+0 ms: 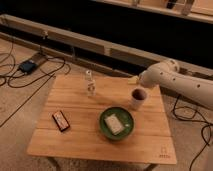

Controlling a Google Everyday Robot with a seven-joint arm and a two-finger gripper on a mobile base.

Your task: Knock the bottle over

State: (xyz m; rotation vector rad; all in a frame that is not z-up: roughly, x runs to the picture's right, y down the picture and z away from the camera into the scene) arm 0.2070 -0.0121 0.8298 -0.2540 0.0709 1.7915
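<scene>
Nearest on the wooden table [80, 146] lie a small dark flat device [61, 120] at the left and a green bowl [103, 119] holding a pale block [114, 123]. Behind the bowl stands a whitish cup [138, 98]. Farther back, left of the cup and apart from it, the bottle [90, 83] stands upright, its long axis vertical and cap up. The gripper [134, 79] hangs at the table's far edge just beyond the cup — open or closed, I cannot tell. Cables [52, 64] trail over the floor [15, 115] — a dark wall [100, 20] behind.

table [80, 135]: matt pale wood, planked. bottle [89, 83], toward the table's far edge: clear, glossy plastic. gripper [134, 80], at the table's far right edge, on a smooth off-white arm [175, 82].
</scene>
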